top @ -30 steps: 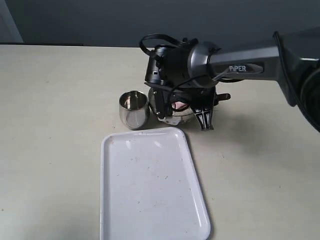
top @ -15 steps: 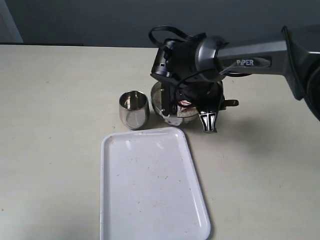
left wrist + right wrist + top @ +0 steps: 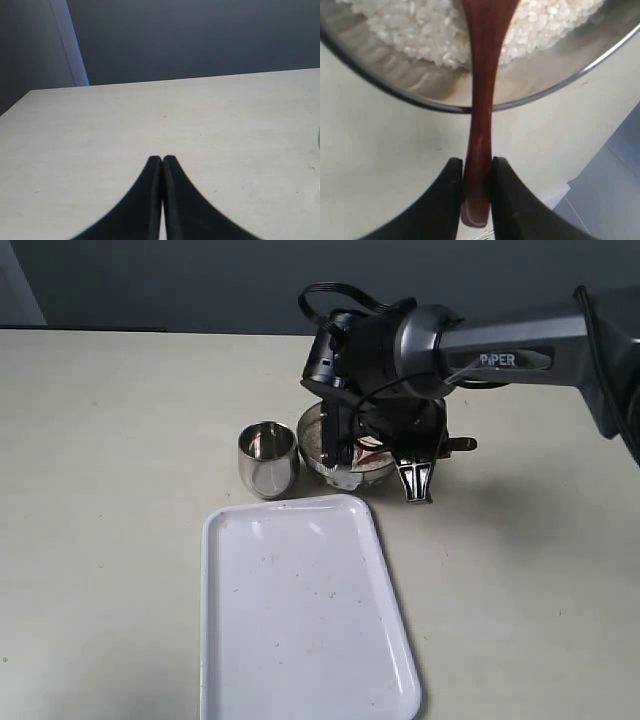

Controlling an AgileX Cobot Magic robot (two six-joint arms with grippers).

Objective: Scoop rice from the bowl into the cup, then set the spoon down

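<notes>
The steel bowl [image 3: 318,445] stands to the right of the small steel cup [image 3: 268,457], largely hidden under my right arm [image 3: 400,345]. In the right wrist view the bowl [image 3: 395,87] holds white rice [image 3: 420,27]. The reddish-brown wooden spoon [image 3: 481,115] reaches over the rim, and its head lies in the rice at the frame's edge. My right gripper [image 3: 477,166] is shut on the handle near its end. My left gripper [image 3: 162,160] is shut on nothing, over bare table, and does not show in the exterior view.
A white tray [image 3: 300,620] lies on the beige table [image 3: 110,490] in front of the cup and bowl. A dark wall runs along the back edge of the table.
My right arm has shifted a little right and back over the bowl, uncovering more of the bowl's left rim. Cup and tray have not moved.
</notes>
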